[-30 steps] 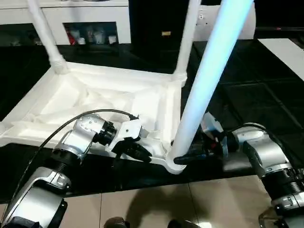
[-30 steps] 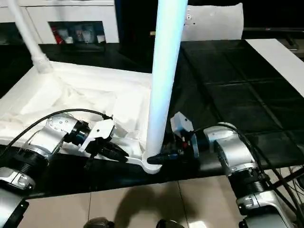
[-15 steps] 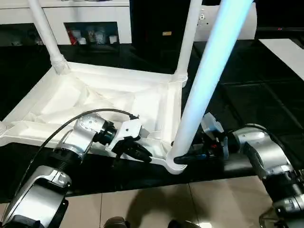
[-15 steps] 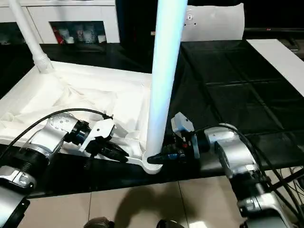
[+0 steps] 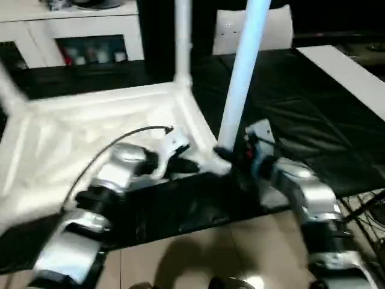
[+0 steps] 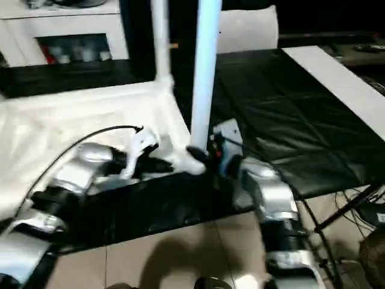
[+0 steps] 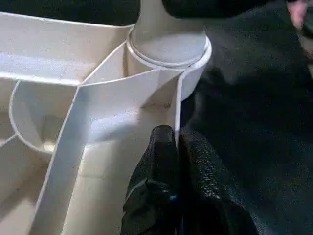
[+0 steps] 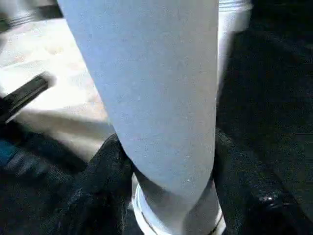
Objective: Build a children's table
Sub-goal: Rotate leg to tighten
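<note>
Children's table (image 5: 90, 129) lies upside down on the black worktop; whole view swung, camera moved. Right gripper (image 8: 161, 161) stays clamped round the near-corner leg (image 5: 243, 66) at its socket; left gripper (image 7: 178, 161) stays pinched on the rim rib. Leg looks seated.

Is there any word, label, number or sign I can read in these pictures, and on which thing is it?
None can be read.
Cabinet: the coloured items behind its glass are too blurred to read.
Table and near leg: plain white, no print visible.
</note>
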`<state>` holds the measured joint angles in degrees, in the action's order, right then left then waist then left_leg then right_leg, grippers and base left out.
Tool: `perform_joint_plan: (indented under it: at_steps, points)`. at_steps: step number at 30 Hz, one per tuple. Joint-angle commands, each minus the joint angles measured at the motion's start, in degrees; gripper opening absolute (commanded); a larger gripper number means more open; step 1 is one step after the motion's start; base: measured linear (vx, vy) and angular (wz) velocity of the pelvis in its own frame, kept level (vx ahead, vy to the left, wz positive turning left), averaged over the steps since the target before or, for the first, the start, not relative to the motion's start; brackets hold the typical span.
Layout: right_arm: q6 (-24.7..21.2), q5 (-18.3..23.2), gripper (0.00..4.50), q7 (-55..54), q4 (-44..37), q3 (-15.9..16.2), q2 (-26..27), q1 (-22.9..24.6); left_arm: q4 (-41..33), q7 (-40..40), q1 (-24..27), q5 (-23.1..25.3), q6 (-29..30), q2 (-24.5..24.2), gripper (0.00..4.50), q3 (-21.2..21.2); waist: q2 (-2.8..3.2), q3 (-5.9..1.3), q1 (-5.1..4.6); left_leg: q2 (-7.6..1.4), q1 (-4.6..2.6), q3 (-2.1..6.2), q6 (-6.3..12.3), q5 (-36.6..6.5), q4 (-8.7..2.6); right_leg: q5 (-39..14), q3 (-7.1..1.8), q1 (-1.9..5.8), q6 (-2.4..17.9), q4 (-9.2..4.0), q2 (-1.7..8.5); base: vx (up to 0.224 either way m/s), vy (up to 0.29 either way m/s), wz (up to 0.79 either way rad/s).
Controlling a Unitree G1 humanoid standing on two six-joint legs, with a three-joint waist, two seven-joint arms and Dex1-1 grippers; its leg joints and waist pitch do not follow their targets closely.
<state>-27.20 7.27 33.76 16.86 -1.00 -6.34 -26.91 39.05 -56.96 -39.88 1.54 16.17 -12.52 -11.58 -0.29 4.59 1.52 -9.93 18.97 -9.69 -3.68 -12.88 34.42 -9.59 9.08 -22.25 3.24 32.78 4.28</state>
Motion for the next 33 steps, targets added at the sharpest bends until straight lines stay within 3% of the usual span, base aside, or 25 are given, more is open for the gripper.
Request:
perform_joint_plan:
  at_steps: [1, 4, 5, 6, 9, 10, 12, 16, 18, 24, 25, 26, 28, 33]
  points:
    - [-3.73, 0.45, 2.00, -3.44, 1.23, 6.06, 8.71, -0.97, -2.60, 8.31, -1.49, -0.40, 2.30, 5.72, 0.00, 0.40, 0.07, -3.46, 0.03, -3.26, 0.26, 1.48, 3.25, -6.77, -4.05, -25.44, -4.09, 2.88, 3.52, -5.72, 5.68, 0.000, 0.000, 0.00]
    - [-1.40, 0.23, 2.00, -4.80, 1.03, 6.19, 10.18, -0.82, -4.37, 10.64, -1.10, -0.06, 3.51, 6.40, 0.00, 0.84, -0.23, -3.54, 0.19, -3.22, 0.20, 1.41, 3.85, -6.05, -4.10, -24.41, -4.25, 2.99, 3.91, -5.58, 5.80, 0.000, 0.000, 0.00]
    - [-1.40, 0.23, 2.00, -4.80, 1.03, 6.19, 10.18, -0.82, -4.37, 10.64, -1.10, -0.06, 3.51, 6.40, 0.00, 0.84, -0.04, -3.59, 0.27, -3.35, 0.44, 1.44, 4.39, -4.95, -4.12, -22.65, -4.42, 3.07, 4.36, -5.24, 5.81, 0.000, 0.000, 0.00]
    - [-0.01, 0.37, 2.55, -5.00, 0.74, 5.98, 10.67, -0.55, -5.24, 10.59, -0.77, 0.26, 3.43, 6.14, 0.00, 0.61, 0.03, -3.65, 0.31, -3.50, 0.54, 1.48, 4.84, -4.08, -4.13, -20.24, -4.59, 3.11, 5.00, -4.84, 5.77, 0.000, 0.000, 0.00]
    - [1.49, 0.22, 2.78, -4.60, -0.06, 5.69, 9.97, 0.08, -6.36, 9.06, 0.05, 0.34, 2.90, 4.71, 0.00, 0.24, 0.21, -3.95, 0.20, -3.67, 0.81, 1.51, 5.83, -1.91, -3.96, -14.48, -4.88, 3.29, 7.11, -3.87, 5.85, 0.000, 0.000, 0.00]
    - [1.85, 0.26, 2.91, -4.42, -0.36, 5.52, 9.51, 0.31, -6.53, 8.40, 0.27, 0.40, 2.24, 4.17, 0.00, 0.04, 0.01, -4.12, 0.24, -3.65, 0.87, 1.50, 6.13, -1.16, -3.89, -13.08, -4.93, 3.38, 7.48, -3.64, 5.84, 0.000, 0.000, 0.00]
    - [3.57, -0.04, 3.04, -3.30, -1.24, 4.57, 7.67, 1.17, -6.68, 6.59, 1.08, 0.61, 0.75, 2.34, 0.00, -0.16, 0.38, -4.24, 0.33, -3.70, 1.07, 1.48, 7.55, 1.66, -3.69, -8.32, -5.03, 3.28, 8.97, -2.98, 5.85, 0.000, 0.000, 0.00]
    - [5.62, 0.31, 3.39, -0.35, -3.00, 3.83, 4.28, 2.39, -6.53, 3.15, 1.96, 0.71, -2.07, -0.29, 0.00, -0.81, 0.30, -4.17, 0.26, -3.80, 1.11, 1.39, 8.76, 1.17, -3.66, -8.05, -5.00, 3.34, 9.51, -2.99, 5.84, 0.000, 0.000, 0.00]
    - [7.47, 0.97, 3.57, 3.87, -3.74, 3.31, 0.60, 3.38, -6.34, -1.10, 2.56, 0.72, -6.05, -2.13, 0.00, -1.89, -0.18, -4.00, 0.45, -3.73, 1.12, 1.38, 8.87, 0.28, -3.74, -10.27, -4.95, 3.45, 8.61, -3.36, 5.83, 0.000, 0.000, 0.00]
    - [10.46, 2.72, 4.04, 17.11, -3.75, 2.78, -9.10, 4.40, -3.88, -10.69, 2.05, 0.18, -12.35, -6.00, 0.00, -4.17, -0.15, -3.93, 0.61, -3.87, 1.20, 1.30, 9.43, -0.37, -3.65, -11.38, -4.96, 3.22, 8.33, -3.33, 5.77, 0.000, 0.000, 0.00]
    - [10.60, 2.75, 4.20, 17.91, -3.64, 2.86, -9.67, 4.34, -3.66, -11.22, 1.93, 0.20, -12.60, -6.22, 0.00, -4.31, 0.18, -3.91, 0.77, -3.74, 1.15, 1.30, 9.29, -0.93, -3.61, -12.29, -4.84, 3.22, 8.23, -3.51, 5.78, 0.000, 0.000, 0.00]
    - [10.81, 2.86, 4.31, 19.63, -3.46, 3.05, -10.84, 4.24, -3.21, -12.40, 1.70, 0.29, -13.51, -6.73, 0.00, -4.70, 0.00, -3.90, 0.84, -3.86, 1.14, 1.27, 8.80, -1.12, -3.66, -13.03, -4.95, 3.21, 8.07, -3.57, 5.82, 0.000, 0.000, 0.00]
    - [11.82, 3.62, 4.31, 26.33, -2.79, 4.31, -14.93, 3.67, -2.59, -18.17, 1.14, -0.69, -14.96, -8.22, 0.00, -5.71, 0.38, -4.00, 1.34, -3.91, 1.02, 1.25, 8.40, -1.14, -3.62, -12.96, -4.89, 3.19, 8.10, -3.54, 5.66, 0.000, 0.000, 0.00]
    - [13.43, 5.90, 4.31, 35.97, -0.70, 5.66, -19.22, 2.20, -1.12, -24.93, 0.05, -0.47, -17.85, -10.00, 0.00, -7.75, 0.29, -4.30, 2.46, -4.15, 1.02, 1.13, 8.92, -0.80, -3.43, -10.90, -4.81, 3.19, 9.15, -3.07, 5.73, 0.000, 0.000, 0.00]
